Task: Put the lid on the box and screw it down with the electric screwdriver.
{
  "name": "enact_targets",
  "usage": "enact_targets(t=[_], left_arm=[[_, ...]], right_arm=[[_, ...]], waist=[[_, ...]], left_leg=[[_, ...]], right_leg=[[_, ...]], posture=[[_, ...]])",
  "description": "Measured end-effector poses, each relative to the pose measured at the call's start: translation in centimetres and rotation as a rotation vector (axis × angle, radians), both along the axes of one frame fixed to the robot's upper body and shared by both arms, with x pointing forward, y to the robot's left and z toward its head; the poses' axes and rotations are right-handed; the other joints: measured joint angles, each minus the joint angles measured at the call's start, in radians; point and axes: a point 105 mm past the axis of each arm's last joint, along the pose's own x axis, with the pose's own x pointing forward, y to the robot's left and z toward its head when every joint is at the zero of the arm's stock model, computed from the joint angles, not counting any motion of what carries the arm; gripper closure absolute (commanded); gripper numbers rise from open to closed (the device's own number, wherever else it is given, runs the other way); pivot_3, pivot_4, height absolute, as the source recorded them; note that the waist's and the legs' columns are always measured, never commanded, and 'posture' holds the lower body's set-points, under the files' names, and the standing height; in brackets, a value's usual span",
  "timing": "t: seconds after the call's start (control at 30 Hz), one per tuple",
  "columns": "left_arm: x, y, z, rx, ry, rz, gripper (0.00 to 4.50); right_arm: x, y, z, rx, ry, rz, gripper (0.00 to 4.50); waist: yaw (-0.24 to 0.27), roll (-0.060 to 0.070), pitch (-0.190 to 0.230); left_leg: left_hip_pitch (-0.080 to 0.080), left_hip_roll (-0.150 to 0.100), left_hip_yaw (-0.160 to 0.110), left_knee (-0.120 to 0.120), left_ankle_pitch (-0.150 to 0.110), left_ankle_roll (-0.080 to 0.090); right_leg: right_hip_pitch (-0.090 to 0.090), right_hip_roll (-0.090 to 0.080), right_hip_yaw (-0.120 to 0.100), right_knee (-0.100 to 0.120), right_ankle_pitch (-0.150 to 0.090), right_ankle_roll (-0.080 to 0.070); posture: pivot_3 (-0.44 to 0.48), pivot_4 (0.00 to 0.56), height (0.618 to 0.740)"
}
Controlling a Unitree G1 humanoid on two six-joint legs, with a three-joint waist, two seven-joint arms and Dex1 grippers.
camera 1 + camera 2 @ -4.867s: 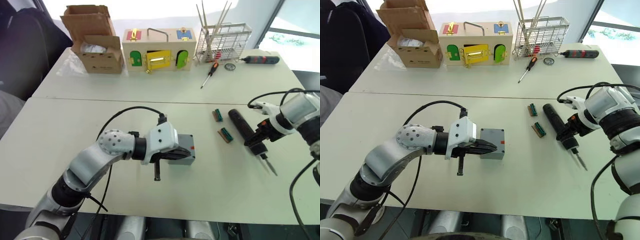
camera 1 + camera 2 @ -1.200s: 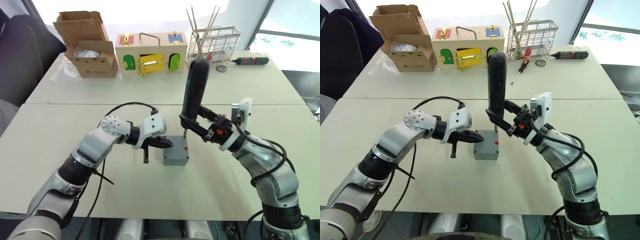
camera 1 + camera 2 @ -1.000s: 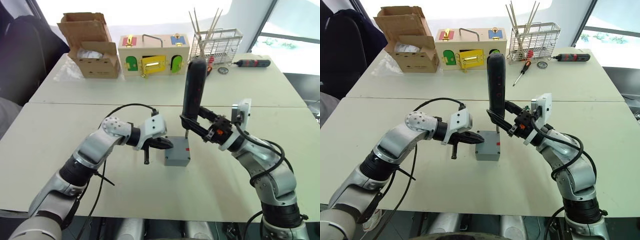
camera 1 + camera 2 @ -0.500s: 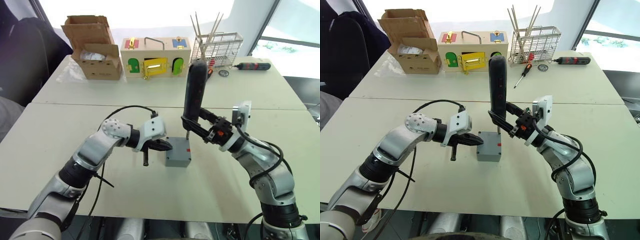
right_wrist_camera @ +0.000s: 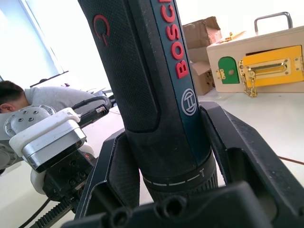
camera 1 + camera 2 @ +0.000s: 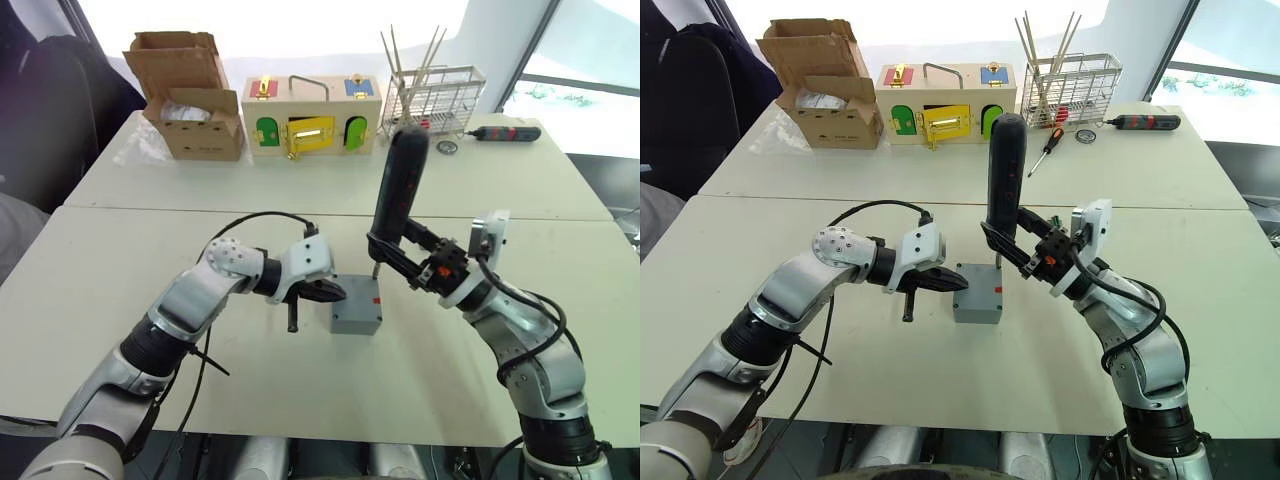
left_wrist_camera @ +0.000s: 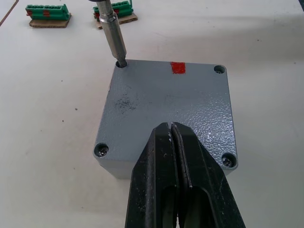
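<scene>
The electric screwdriver (image 5: 156, 95) is running off the right wrist view's top, and its bit is sitting hidden behind the right claw (image 5: 190, 190). The left claw (image 7: 173, 166) is covering the lid's (image 7: 166, 104) near edge, and the box's (image 6: 356, 318) far side is facing away.

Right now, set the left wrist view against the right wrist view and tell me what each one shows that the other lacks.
Left wrist alone: the lid seated on the box, corner screws, a red mark, the metal bit in a corner hole, green connectors, and the shut left gripper over the lid.

Right wrist alone: the right gripper clamped on the driver's body, the wooden box, the cardboard carton, a person.

Shared: the electric screwdriver and the table.
</scene>
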Motion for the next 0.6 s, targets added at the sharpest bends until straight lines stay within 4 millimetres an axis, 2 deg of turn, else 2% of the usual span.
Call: enact_targets(t=[0.6], left_arm=[[-0.02, -0.20, -0.11, 0.000, -0.003, -0.014, 4.50]], right_arm=[[0.12, -0.06, -0.10, 0.006, -0.005, -0.009, 2.59]], waist=[[0.000, -0.001, -0.002]], left_leg=[[0.000, 0.000, 0.000, 0.000, 0.000, 0.000]], right_leg=[[0.001, 0.000, 0.000, -0.001, 0.000, 0.000]], posture=[[0.000, 0.150, 0.730]])
